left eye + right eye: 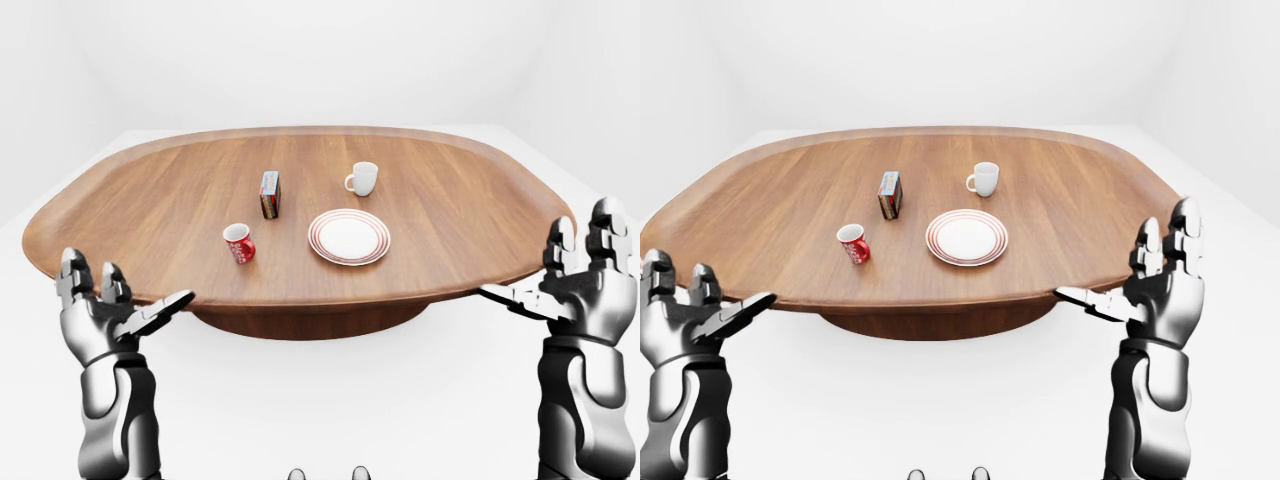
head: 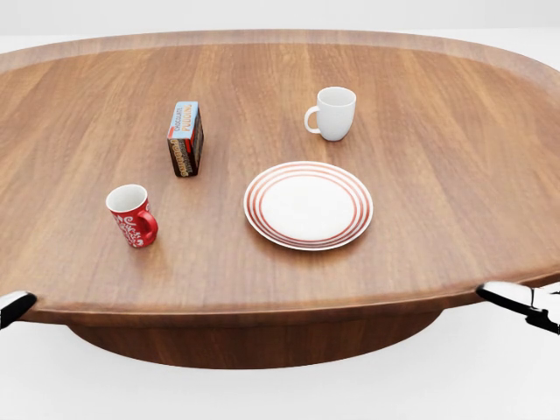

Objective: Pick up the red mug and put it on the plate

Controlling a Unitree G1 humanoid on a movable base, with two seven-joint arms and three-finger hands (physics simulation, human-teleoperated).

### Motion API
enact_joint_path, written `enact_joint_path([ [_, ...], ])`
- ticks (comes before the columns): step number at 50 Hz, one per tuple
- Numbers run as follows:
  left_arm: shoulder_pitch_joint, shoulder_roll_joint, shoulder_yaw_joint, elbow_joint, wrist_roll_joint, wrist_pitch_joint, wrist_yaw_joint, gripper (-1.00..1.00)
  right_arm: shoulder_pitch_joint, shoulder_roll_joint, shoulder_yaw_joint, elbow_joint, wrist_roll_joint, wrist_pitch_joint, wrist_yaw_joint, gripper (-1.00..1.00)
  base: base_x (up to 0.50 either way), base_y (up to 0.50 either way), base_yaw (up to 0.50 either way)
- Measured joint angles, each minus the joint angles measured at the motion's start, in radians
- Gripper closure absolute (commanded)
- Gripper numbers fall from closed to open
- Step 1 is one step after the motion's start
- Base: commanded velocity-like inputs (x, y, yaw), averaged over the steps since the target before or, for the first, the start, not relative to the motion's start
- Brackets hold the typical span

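Your left hand (image 1: 105, 315) hangs off the worktop's (image 2: 420, 184) near rim at the left of the left-eye view, fingers spread wide and up, thumb reaching toward the edge, holding nothing. In the head view only its thumb tip shows, at the far left edge.

The red mug (image 2: 132, 215) stands upright on the worktop at the head view's lower left, mouth up, handle turned to the lower right, a short way in from the near rim. Above and right of it a small printed box (image 2: 185, 138) stands on end, well apart from the mug. Bare wood lies between the mug and the red-ringed plate (image 2: 308, 205), which sits flat near the middle. Above the plate a white mug (image 2: 332, 113) stands upright, handle to the left, apart from the plate.

Your right hand (image 1: 1160, 290) is also off the rim at the right, fingers wide and up, empty.
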Motion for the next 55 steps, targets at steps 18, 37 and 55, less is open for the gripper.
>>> enact_joint_path([
  [18, 0.032, 0.026, 0.115, -0.063, -0.172, 0.004, 0.099, -1.00, 0.004, -0.035, -0.104, -0.046, 0.134, 0.000, -0.055, -1.00, 0.00, 0.00, 0.00],
  [37, 0.039, 0.029, 0.138, -0.097, -0.205, 0.004, 0.120, -1.00, 0.001, -0.038, -0.096, -0.046, 0.130, 0.000, -0.059, -1.00, 0.20, 0.00, 0.00],
  [55, 0.040, 0.027, 0.140, -0.109, -0.204, 0.004, 0.123, -1.00, 0.002, -0.032, -0.088, -0.047, 0.120, 0.000, -0.051, -1.00, 0.29, 0.00, 0.00],
])
